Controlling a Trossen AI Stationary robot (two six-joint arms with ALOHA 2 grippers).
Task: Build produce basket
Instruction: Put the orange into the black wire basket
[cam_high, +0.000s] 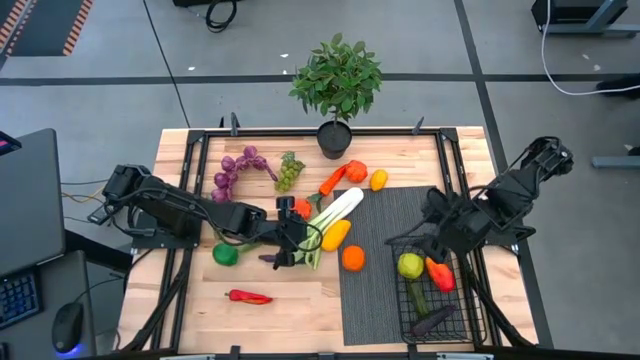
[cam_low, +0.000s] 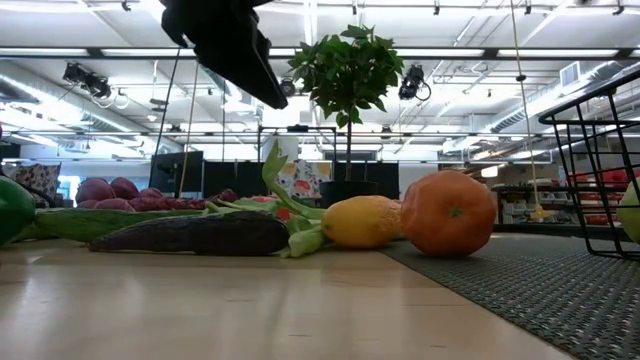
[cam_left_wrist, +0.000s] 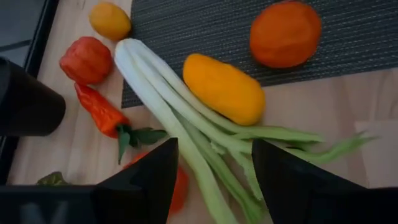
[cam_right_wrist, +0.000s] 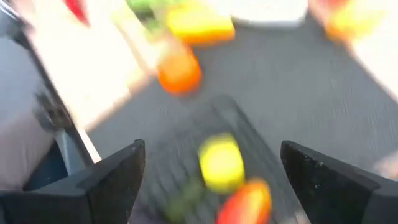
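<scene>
The white-green leek (cam_high: 335, 215) lies on the table, its white end on the dark ribbed mat (cam_high: 385, 215). My left gripper (cam_high: 292, 238) is open over the leek's green end. In the left wrist view its fingers (cam_left_wrist: 146, 180) stand on either side of the leek's green stalk (cam_left_wrist: 205, 168) without touching it. The black wire basket (cam_high: 470, 310) stands on the mat at the near right and holds a yellow-green fruit (cam_high: 410, 265), a red-orange pepper (cam_high: 440, 273), a green cucumber (cam_high: 417, 298) and a dark purple vegetable (cam_high: 432, 320). My right gripper (cam_right_wrist: 211, 177) is open and empty above the basket's far end (cam_high: 432, 235).
A string of red onions, green grapes (cam_high: 289, 172), a long pepper, an orange-red pepper (cam_high: 356, 171) and a yellow citrus (cam_high: 378, 180) lie at the far side. A yellow pepper (cam_high: 336, 236), an orange (cam_high: 353, 258), a green pepper (cam_high: 226, 254) and a red chili (cam_high: 249, 297) lie nearer. The potted plant (cam_high: 338, 85) stands at the far edge.
</scene>
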